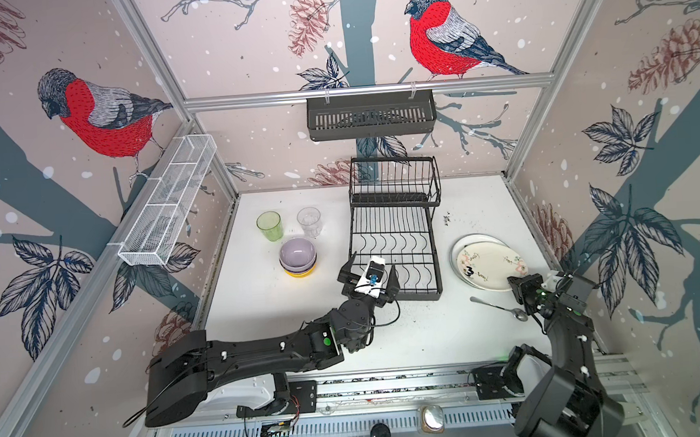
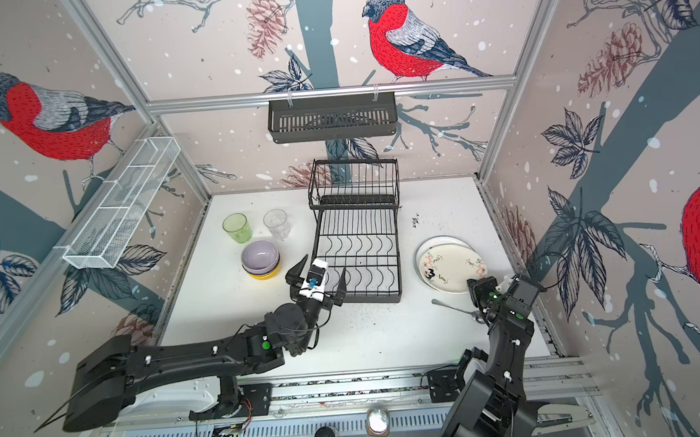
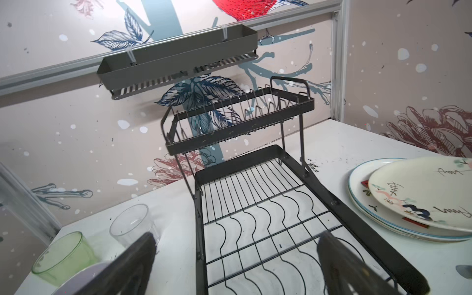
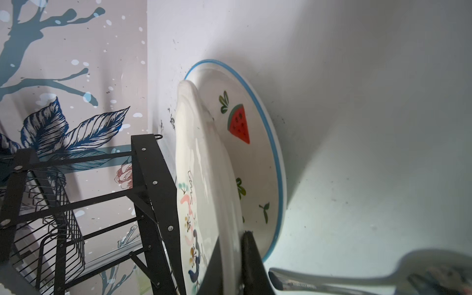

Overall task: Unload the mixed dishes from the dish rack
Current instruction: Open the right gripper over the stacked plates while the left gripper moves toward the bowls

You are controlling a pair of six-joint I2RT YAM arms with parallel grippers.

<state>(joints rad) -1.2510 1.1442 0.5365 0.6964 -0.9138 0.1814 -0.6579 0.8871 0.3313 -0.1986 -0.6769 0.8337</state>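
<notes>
The black wire dish rack [image 1: 395, 241] [image 2: 358, 244] [image 3: 255, 217] [image 4: 76, 204] stands mid-table with both tiers bare. My left gripper [image 1: 372, 262] [image 2: 324, 265] [image 3: 236, 242] hovers open over its near left corner, holding nothing. My right gripper [image 1: 519, 284] [image 2: 479, 286] [image 4: 231, 260] is shut on the rim of the patterned white plate [image 1: 488, 261] [image 4: 201, 178], which lies slanted on a blue-rimmed plate [image 4: 255, 158] on the table, right of the rack. Left of the rack, a lilac bowl [image 1: 297, 252] tops a bowl stack. A green glass [image 1: 269, 225] and a clear glass [image 1: 309, 221] stand behind it.
A metal spoon [image 1: 499, 308] [image 4: 357, 275] lies on the table just beside my right gripper. A dark slatted shelf basket [image 1: 371, 114] hangs on the back rail above the rack. A long white mesh trough [image 1: 168, 201] runs along the left wall.
</notes>
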